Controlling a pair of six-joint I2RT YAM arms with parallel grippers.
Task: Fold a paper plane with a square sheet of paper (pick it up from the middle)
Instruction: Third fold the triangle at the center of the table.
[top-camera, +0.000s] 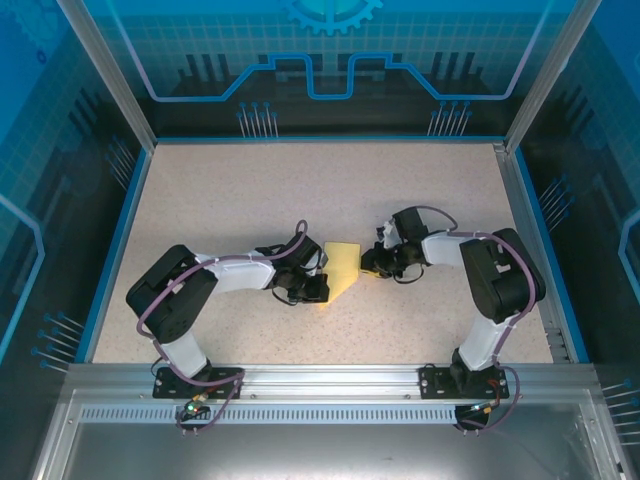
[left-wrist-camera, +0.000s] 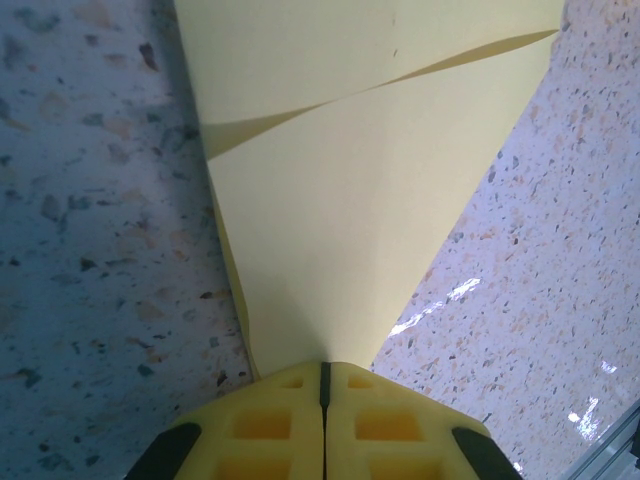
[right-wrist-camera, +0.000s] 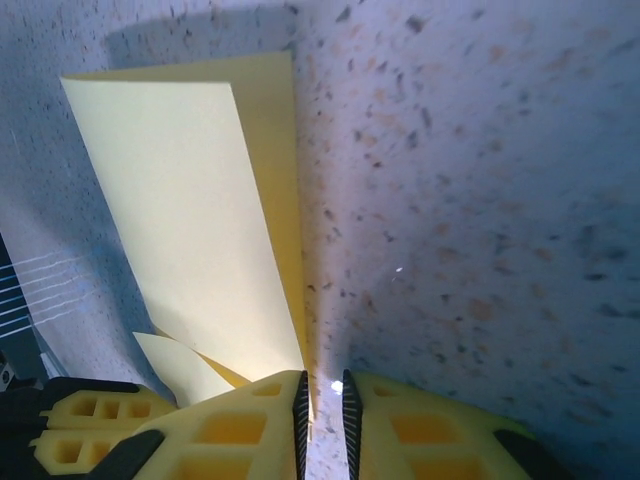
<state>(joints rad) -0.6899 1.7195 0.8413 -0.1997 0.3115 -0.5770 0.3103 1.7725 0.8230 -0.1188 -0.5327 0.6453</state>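
Left wrist: left gripper (left-wrist-camera: 323, 370) clenched on folded paper sheet (left-wrist-camera: 370, 220); right wrist: right gripper (right-wrist-camera: 322, 388) slightly parted at sheet edge.

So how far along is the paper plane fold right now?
Done: the sheet is already folded over, layers tapering to a point. In hand: the left gripper is shut on that point; the right gripper sits at the sheet's edge, jaws slightly apart. Left: no wings yet, so several folds likely remain.
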